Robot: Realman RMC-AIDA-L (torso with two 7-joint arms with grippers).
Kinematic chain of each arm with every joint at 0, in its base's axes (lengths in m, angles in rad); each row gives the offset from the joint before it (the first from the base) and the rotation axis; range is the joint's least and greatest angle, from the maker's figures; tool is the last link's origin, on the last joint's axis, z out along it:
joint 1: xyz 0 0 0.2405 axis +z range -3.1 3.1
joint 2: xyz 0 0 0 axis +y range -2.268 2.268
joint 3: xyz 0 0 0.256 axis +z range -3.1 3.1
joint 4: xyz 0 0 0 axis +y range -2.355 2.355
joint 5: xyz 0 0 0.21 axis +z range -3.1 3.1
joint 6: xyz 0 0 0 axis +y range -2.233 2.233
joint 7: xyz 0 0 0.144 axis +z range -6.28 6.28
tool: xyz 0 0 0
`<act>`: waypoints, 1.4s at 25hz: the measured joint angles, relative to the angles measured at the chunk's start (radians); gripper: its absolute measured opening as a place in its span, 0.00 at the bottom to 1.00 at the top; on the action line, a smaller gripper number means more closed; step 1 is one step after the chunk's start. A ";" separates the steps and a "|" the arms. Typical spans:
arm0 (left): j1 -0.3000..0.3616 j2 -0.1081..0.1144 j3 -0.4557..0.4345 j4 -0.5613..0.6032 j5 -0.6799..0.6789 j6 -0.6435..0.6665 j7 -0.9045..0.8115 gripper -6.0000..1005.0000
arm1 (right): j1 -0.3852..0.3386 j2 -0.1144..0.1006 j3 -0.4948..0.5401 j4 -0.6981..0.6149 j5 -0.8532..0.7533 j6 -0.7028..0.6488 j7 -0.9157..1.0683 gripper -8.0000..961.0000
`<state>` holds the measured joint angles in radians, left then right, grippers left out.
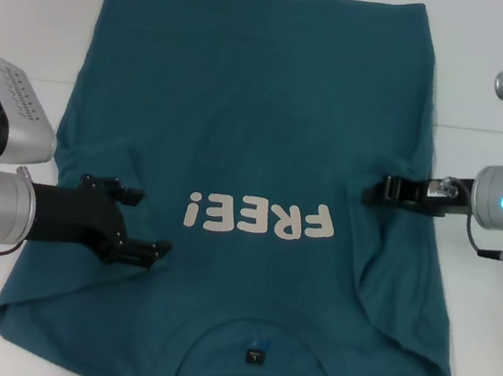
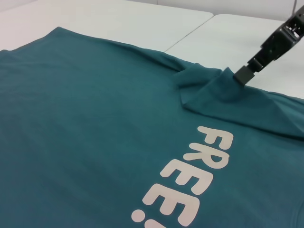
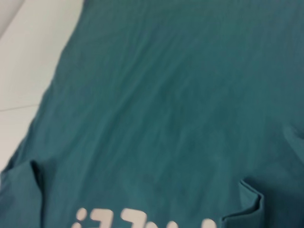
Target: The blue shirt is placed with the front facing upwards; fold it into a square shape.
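The right pincer (image 1: 373, 191) is clamped on the soft, limp teal-blue cotton shirt (image 1: 242, 129) beside its white lettering; the left pincer (image 1: 141, 224) is spread wide.

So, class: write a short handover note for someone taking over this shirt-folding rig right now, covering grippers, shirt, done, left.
Left gripper: open, low over the blue shirt beside the "FREE!" lettering, holding nothing.
Right gripper: shut on the shirt's right sleeve, cloth bunched at its tip.
Shirt: front up on the white table, collar nearest the robot, right sleeve tucked inward.
Done: right sleeve gripped.
Left: grip the left side, fold both sides in, then fold into a square.
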<state>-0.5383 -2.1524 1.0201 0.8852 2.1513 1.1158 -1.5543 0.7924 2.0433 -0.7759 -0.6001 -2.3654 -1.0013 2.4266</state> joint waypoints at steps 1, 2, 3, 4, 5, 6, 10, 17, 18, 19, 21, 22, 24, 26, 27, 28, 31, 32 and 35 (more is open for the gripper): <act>0.000 0.000 0.000 0.000 0.000 0.000 0.000 0.87 | 0.003 0.000 0.000 -0.002 0.005 -0.004 0.000 0.05; 0.000 0.000 0.000 0.000 0.000 0.000 0.000 0.87 | 0.007 0.001 0.000 -0.004 0.010 -0.007 0.000 0.06; 0.000 0.000 0.000 0.000 0.000 0.000 0.000 0.87 | 0.011 0.002 0.000 -0.005 0.015 -0.009 0.000 0.06; 0.001 0.000 -0.001 0.000 0.000 0.000 0.001 0.87 | 0.016 0.003 0.000 -0.005 0.020 -0.009 0.000 0.07; 0.001 0.000 -0.001 0.000 0.001 -0.001 0.001 0.87 | 0.020 0.004 0.000 -0.003 0.023 -0.009 0.001 0.07; 0.001 0.000 -0.001 0.000 0.001 -0.001 0.001 0.87 | 0.024 0.006 0.000 0.000 0.025 -0.007 0.003 0.07; 0.001 0.000 -0.004 0.000 0.001 -0.001 0.001 0.87 | 0.040 0.017 0.000 0.017 0.027 0.001 0.008 0.09; 0.019 -0.004 -0.017 0.016 0.000 -0.001 0.000 0.87 | 0.047 0.039 0.000 0.018 0.048 -0.012 -0.032 0.19; 0.025 -0.006 -0.020 0.026 -0.002 -0.002 -0.002 0.87 | 0.044 0.038 0.000 0.013 0.051 -0.022 -0.036 0.23; 0.034 -0.008 -0.023 0.038 -0.007 -0.002 -0.011 0.87 | 0.041 0.035 0.000 0.006 0.053 -0.028 -0.040 0.27; 0.052 -0.010 -0.026 0.069 -0.018 -0.002 -0.045 0.87 | 0.024 0.031 0.006 -0.027 0.057 -0.066 -0.059 0.33; 0.065 -0.010 -0.026 0.091 -0.024 -0.001 -0.079 0.87 | 0.013 0.029 0.008 -0.047 0.059 -0.082 -0.070 0.36; 0.090 -0.011 -0.026 0.129 -0.033 0.000 -0.139 0.87 | -0.032 0.027 0.009 -0.112 0.085 -0.124 -0.106 0.40; 0.118 -0.012 -0.029 0.162 -0.049 0.000 -0.203 0.87 | -0.092 0.026 0.010 -0.179 0.138 -0.169 -0.138 0.45; 0.135 -0.012 -0.039 0.178 -0.059 0.000 -0.236 0.87 | -0.118 0.024 0.011 -0.202 0.165 -0.188 -0.149 0.47; 0.151 -0.013 -0.049 0.191 -0.070 0.005 -0.268 0.87 | -0.149 0.016 0.012 -0.220 0.203 -0.206 -0.161 0.49; 0.204 -0.013 -0.084 0.227 -0.086 0.030 -0.384 0.87 | -0.235 -0.010 0.018 -0.243 0.325 -0.277 -0.223 0.56; 0.216 -0.013 -0.091 0.235 -0.086 0.037 -0.417 0.87 | -0.258 -0.017 0.023 -0.244 0.351 -0.294 -0.241 0.61; 0.279 -0.011 -0.136 0.288 -0.081 0.091 -0.560 0.87 | -0.307 -0.028 0.041 -0.240 0.399 -0.319 -0.286 0.75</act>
<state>-0.2590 -2.1633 0.8843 1.1736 2.0704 1.2068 -2.1146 0.4851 2.0155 -0.7345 -0.8400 -1.9664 -1.3207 2.1411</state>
